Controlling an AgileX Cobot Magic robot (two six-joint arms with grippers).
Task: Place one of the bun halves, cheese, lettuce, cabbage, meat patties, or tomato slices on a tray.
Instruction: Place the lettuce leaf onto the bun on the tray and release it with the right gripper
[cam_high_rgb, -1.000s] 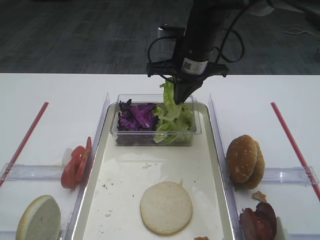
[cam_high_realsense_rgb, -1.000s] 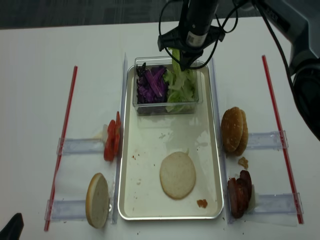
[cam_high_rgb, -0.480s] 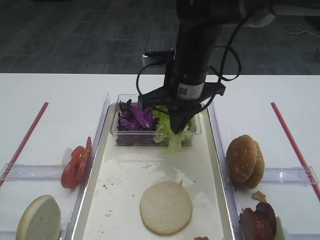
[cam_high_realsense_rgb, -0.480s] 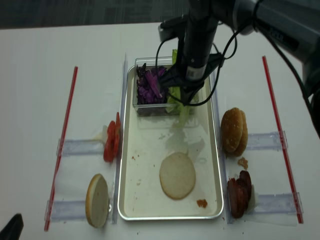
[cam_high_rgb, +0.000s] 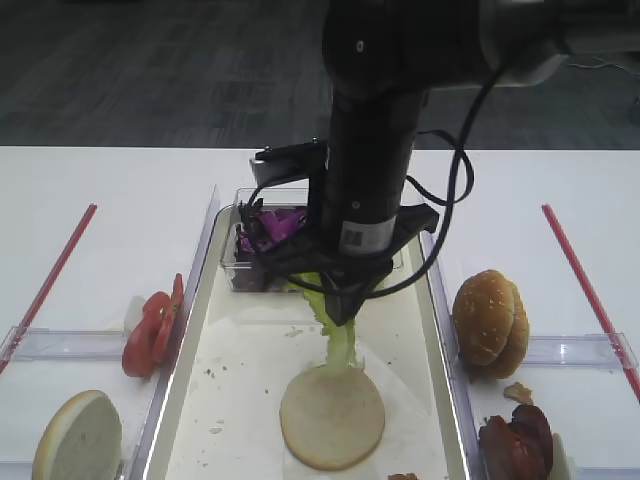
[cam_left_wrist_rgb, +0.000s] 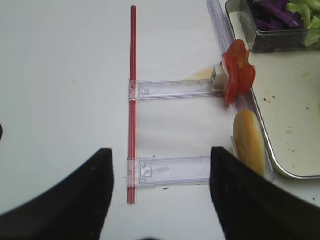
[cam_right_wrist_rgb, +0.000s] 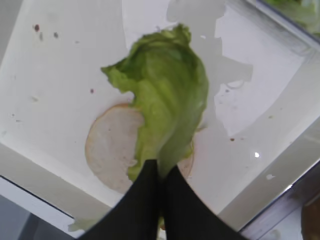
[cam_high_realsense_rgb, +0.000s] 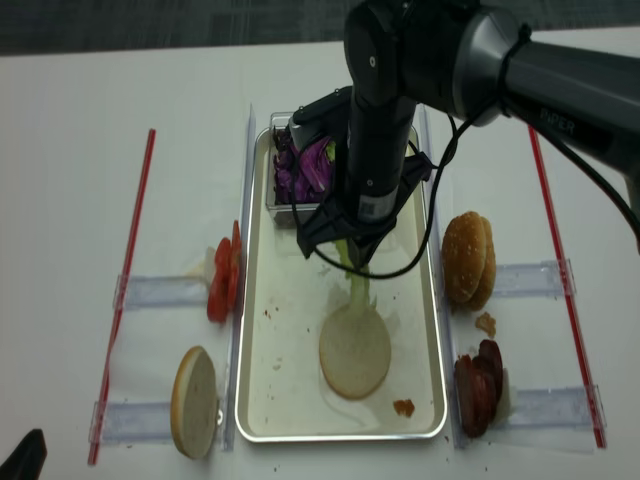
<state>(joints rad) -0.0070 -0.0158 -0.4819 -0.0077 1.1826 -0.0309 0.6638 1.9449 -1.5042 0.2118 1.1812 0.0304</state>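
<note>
A lettuce (cam_right_wrist_rgb: 170, 95) leaf is pinched tight between the closed fingers of the right gripper (cam_right_wrist_rgb: 161, 172) and is hung over the tray (cam_high_rgb: 200, 330), its lower tip right at the far edge of the pale bun half (cam_high_rgb: 332, 416) lying cut-face up there. Cabbage (cam_high_rgb: 272, 226) is seen in the clear box (cam_high_rgb: 232, 262) behind the arm. The left gripper's (cam_left_wrist_rgb: 160, 190) fingers are spread wide, with nothing held, above the table (cam_left_wrist_rgb: 65, 100) at the near left corner.
</note>
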